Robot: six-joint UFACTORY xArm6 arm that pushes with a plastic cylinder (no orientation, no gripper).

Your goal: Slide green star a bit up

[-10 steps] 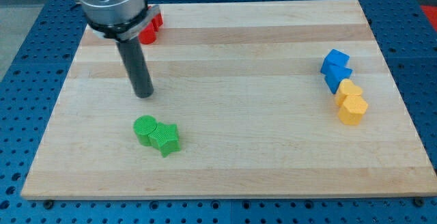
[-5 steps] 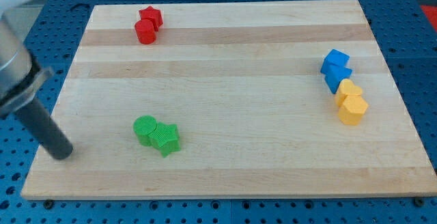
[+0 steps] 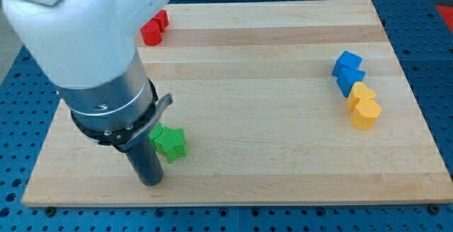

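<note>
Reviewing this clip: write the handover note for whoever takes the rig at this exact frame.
My tip is down on the wooden board, just below and to the view's left of the green star, apart from it as far as I can tell.
The arm body hides the area left of the star.
Red blocks sit at the top left, blue blocks and yellow blocks at the right.
Done: approach from below. Left: push the star a little toward the view's top.

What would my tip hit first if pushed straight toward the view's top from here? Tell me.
Probably the green cylinder, just up from my tip. The arm hides whatever sits directly above, so I can't be sure.
</note>
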